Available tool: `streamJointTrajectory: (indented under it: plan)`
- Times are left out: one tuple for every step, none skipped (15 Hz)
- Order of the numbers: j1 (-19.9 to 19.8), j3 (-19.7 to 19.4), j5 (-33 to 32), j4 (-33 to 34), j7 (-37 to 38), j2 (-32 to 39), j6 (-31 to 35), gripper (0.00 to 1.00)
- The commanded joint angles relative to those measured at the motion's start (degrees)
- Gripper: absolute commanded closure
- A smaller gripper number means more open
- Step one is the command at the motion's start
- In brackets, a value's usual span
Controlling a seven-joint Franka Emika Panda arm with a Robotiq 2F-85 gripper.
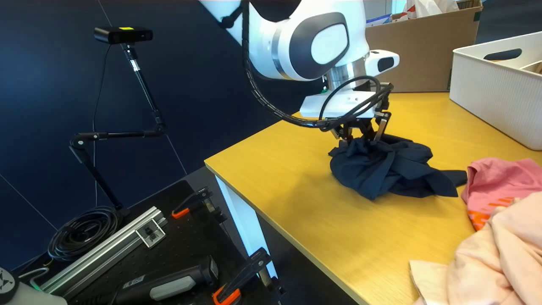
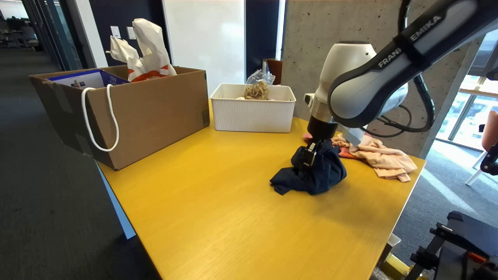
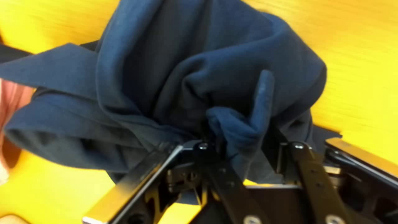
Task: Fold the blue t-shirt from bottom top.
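Observation:
The dark blue t-shirt (image 1: 385, 169) lies in a crumpled heap on the yellow table; it also shows in the exterior view (image 2: 323, 175) and fills much of the wrist view (image 3: 186, 71). My gripper (image 1: 363, 137) points down into the top of the heap. In the wrist view, its fingers (image 3: 244, 146) are apart, with a raised fold of the blue cloth standing between them. The fingertips are partly hidden in the cloth. In an exterior view, my gripper (image 2: 311, 159) covers part of the shirt.
A pink cloth (image 1: 504, 182) and a peach cloth (image 1: 504, 250) lie beside the shirt. A white bin (image 2: 253, 112) and a large cardboard box (image 2: 155, 116) stand on the table. The table (image 2: 241, 217) has an edge near the black cart (image 1: 186, 241).

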Motion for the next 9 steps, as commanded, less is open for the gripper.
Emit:
streamJointTrajectory:
  plan:
    - [-0.98, 0.08, -0.59, -11.92, -0.78, -11.88, 4.19, 0.25]
    - [-1.26, 0.07, -0.2, -14.3, -0.65, -14.73, 4.15, 0.16]
    - [-1.35, -0.17, -0.03, -15.89, -0.46, -16.84, 3.73, 0.1]
    - [-1.59, -0.33, 0.18, -17.62, -0.55, -19.11, 3.24, 0.02]
    - [-1.95, -0.33, 0.69, -19.14, -0.72, -21.07, 2.73, 0.0]
    - [-2.09, -0.45, 1.09, -20.81, -0.69, -22.99, 2.24, 0.0]
    - [-2.32, -0.6, 1.47, -22.53, -0.88, -25.01, 1.39, 0.0]
    - [-2.43, -0.78, 1.84, -23.79, -1.03, -26.38, 1.04, 0.0]
    - [-2.51, -1.01, 2.36, -25.03, -1.07, -27.87, 0.46, 0.0]
